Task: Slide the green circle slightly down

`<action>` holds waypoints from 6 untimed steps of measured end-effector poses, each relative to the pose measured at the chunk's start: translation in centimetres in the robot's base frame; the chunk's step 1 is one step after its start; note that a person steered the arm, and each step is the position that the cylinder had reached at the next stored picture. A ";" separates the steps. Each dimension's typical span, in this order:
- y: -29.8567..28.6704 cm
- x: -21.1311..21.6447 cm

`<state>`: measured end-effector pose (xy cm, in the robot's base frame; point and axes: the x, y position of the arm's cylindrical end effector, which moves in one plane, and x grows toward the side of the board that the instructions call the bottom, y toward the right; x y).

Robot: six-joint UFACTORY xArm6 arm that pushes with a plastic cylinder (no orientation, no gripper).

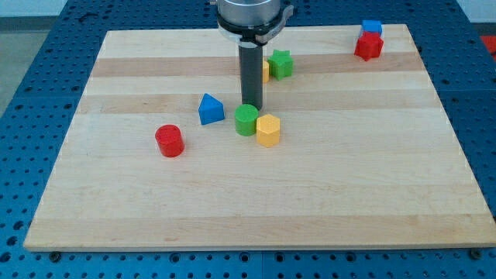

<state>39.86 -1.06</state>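
- Right now my tip [251, 106] sits just above the green circle [246, 120] in the view, at its top edge and apparently touching it; the rod has no jaws, so there is nothing to open or close.
- The green circle lies near the middle of the wooden board [372, 178], touching or just beside the yellow hexagon [268, 130] on its right.
- A blue triangle [210, 109] stands just to the view's left of the green circle, apart from it, and a red cylinder [169, 141] sits further left and lower.
- Behind the rod, a yellow block [266, 71], mostly hidden so its shape cannot be told, sits beside a green star [281, 63].
- At the board's top right corner a red block [369, 46] touches a blue block [371, 28] close to the edge.
- No containers show on the board.
- Below the green circle the board runs bare to its bottom edge, and the right half is open as well.
- No writing or labels can be read.
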 end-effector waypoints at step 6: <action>-3.5 3.8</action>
